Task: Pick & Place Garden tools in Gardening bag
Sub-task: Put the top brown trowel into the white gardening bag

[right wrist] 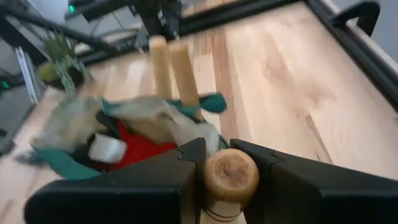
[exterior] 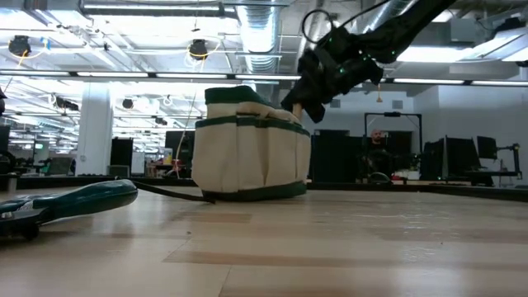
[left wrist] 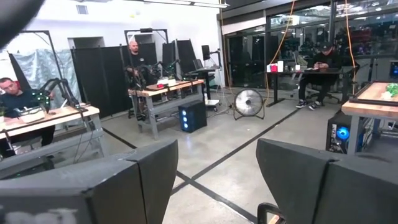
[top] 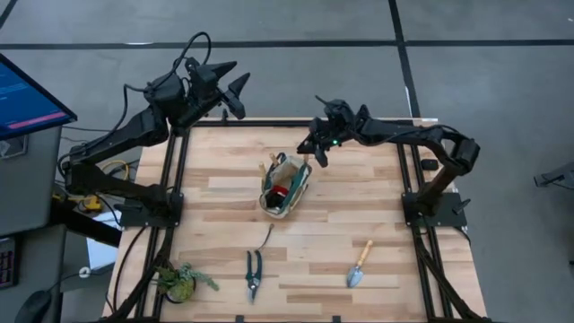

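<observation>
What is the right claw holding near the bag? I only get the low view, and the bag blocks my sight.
Observer: The right claw is shut on a wooden handle, at the gardening bag's rim.
Operator: Anything inside the bag?
Observer: Two wooden handles stick up, and a red piece lies inside.
Operator: What remains on the table?
Observer: Green-handled shears, a trowel and a thin hooked tool.
</observation>
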Available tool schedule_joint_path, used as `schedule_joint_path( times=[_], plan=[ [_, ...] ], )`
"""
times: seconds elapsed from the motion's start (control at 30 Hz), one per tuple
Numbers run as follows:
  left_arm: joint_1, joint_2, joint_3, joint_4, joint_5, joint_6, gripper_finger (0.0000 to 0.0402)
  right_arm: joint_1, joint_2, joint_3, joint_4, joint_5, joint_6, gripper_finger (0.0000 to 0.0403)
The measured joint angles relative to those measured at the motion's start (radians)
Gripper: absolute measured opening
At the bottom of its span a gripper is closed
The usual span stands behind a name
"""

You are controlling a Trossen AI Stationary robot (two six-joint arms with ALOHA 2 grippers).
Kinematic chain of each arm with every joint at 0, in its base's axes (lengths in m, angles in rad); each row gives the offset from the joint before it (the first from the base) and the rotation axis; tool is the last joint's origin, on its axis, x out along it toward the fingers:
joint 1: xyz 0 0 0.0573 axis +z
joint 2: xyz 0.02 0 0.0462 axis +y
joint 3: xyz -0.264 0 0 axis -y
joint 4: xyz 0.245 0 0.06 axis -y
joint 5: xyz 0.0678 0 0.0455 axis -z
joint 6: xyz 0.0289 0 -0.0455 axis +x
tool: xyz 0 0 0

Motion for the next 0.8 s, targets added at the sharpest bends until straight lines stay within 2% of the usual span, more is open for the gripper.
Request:
schedule_joint_path(
  times=[0.27,0.47,0.6,0.8],
  plan=[
    [0.000,0.000,0.000,0.000,0.000,0.002,0.0207,0.007,0.070,0.001,-0.005,0.076,-0.170,0.0052],
    [0.000,0.000,0.000,0.000,-0.015,0.009,0.0204,-0.027,0.034,0.002,-0.021,0.163,-0.295,0.0052],
    [0.000,0.000,0.000,0.000,-0.023,0.028,0.0204,-0.053,0.002,0.006,-0.018,0.162,-0.309,0.0052],
    [0.000,0.000,0.000,0.000,-0.029,0.029,0.0204,-0.068,0.025,0.007,-0.028,0.105,-0.275,0.0052]
  ],
)
